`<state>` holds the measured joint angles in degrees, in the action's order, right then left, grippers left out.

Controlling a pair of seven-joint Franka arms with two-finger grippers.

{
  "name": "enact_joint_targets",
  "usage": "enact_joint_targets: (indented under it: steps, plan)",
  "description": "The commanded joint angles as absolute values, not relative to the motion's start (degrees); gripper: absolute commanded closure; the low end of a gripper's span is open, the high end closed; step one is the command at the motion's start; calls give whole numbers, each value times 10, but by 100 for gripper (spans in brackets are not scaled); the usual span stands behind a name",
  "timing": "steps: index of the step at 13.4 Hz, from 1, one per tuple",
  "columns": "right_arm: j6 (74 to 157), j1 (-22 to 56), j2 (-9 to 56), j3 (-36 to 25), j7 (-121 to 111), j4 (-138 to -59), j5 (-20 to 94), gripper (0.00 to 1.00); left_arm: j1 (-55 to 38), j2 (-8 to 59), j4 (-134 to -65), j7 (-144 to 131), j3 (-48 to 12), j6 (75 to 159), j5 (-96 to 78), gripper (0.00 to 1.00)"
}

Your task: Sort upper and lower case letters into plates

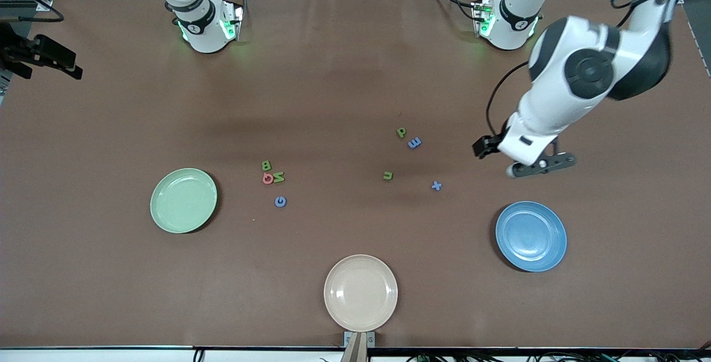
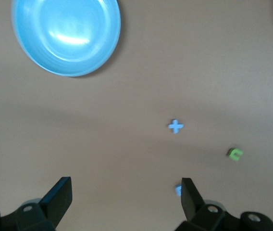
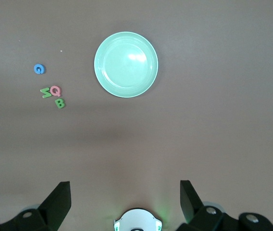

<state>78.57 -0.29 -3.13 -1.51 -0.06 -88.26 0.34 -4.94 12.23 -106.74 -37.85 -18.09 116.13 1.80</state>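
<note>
The desk (image 1: 111, 295) carries eight letters and three plates: green B (image 1: 266, 165), red Q (image 1: 268, 178), green N (image 1: 279, 176) and blue G (image 1: 280, 201) beside the pale green plate (image 1: 183, 200); green p (image 1: 401, 132), blue m (image 1: 414, 142), green u (image 1: 388, 175) and blue x (image 1: 436, 186) toward the blue plate (image 1: 531, 236); the beige plate (image 1: 360, 292) lies nearest the front camera. The left gripper (image 2: 127, 195) hangs over bare desk near the blue plate, jaws wide and empty; the right gripper (image 3: 125, 195), jaws wide and empty, appears at the far left edge of the front view

Brown table (image 1: 111, 295): three plates (image 1: 184, 200), eight toy letters (image 1: 280, 201) scattered mid-table.
</note>
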Motion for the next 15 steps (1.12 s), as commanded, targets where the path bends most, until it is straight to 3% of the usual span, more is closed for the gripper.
enact_joint_targets:
  steps: [1, 4, 7, 10, 13, 15]
  plan:
    - [817, -7, 19, -14, 4, -879, 2, 0, -73, 191, -1061, -515, -185, 1229, 30, 0]
    - [853, -6, 94, -14, 4, -877, 3, 0, -76, 271, -1043, -638, -184, 1296, 33, 0]
    - [885, 27, 102, -11, 89, -896, 12, 0, -81, 317, -1042, -748, -185, 1336, 96, 0]
    - [973, 81, 115, -11, 197, -953, 18, 0, -100, 355, -1041, -829, -185, 1379, 112, 2]
    - [1127, 123, 127, -11, 276, -1044, 51, 0, -104, 380, -1042, -857, -185, 1401, 112, 10]
    - [1194, 145, 163, -11, 308, -1063, 52, 0, -104, 388, -1041, -858, -184, 1402, 112, 15]
